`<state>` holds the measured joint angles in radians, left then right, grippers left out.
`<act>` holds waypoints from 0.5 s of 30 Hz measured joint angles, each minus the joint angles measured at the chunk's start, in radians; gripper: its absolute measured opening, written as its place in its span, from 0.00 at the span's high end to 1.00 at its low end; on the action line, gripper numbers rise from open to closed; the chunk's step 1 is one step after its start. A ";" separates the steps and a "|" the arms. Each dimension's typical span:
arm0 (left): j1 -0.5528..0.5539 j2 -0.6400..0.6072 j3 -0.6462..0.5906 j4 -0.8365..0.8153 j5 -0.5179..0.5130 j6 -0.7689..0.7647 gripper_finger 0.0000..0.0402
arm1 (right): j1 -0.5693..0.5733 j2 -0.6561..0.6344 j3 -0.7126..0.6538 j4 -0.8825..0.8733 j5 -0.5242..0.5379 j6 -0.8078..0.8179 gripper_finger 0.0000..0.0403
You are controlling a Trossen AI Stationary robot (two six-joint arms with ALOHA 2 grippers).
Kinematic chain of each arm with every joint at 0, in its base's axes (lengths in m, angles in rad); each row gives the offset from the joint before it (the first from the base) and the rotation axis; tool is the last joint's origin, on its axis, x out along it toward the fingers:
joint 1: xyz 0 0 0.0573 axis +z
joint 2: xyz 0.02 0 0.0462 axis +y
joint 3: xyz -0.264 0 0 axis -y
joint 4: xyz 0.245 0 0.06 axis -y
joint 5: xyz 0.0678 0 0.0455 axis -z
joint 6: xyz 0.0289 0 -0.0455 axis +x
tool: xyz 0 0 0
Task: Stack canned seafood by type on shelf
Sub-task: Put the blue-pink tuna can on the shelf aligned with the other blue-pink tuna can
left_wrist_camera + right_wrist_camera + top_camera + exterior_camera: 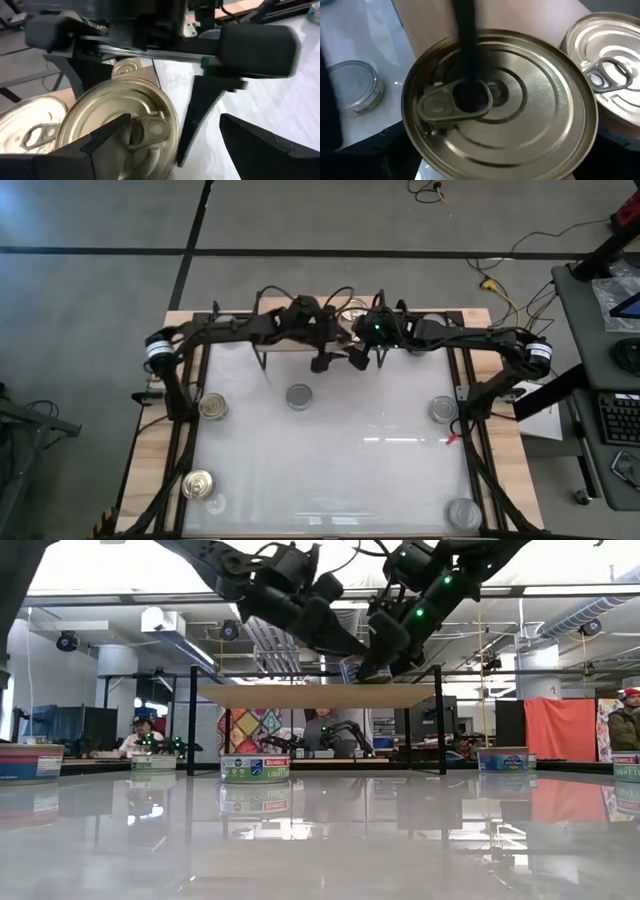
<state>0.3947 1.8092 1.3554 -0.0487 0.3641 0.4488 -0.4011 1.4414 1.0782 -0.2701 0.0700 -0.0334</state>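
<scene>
Both arms meet over the shelf at the far edge of the surface. The right gripper clasps a gold-lidded tin by its sides, above the shelf, with a second gold tin just beside it. The left gripper hangs near it, jaws apart and empty. A silver-lidded tin stands near the middle of the surface. Loose tins sit along its edges: two gold-lidded on the left, three silver-lidded elsewhere.
</scene>
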 joint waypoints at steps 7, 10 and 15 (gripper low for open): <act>0.008 0.038 0.047 -0.048 0.015 0.022 0.28 | 0.000 0.001 -0.002 -0.012 0.001 -0.003 0.02; 0.016 0.038 0.044 -0.049 0.021 0.022 0.28 | 0.000 0.000 -0.001 -0.015 0.000 -0.016 0.02; 0.023 0.038 0.037 -0.047 0.025 0.022 0.28 | 0.000 -0.004 0.042 -0.106 0.000 -0.050 0.01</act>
<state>0.4175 1.8473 1.3925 -0.0956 0.3886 0.4705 -0.4007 1.4376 1.1197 -0.3762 0.0704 -0.0838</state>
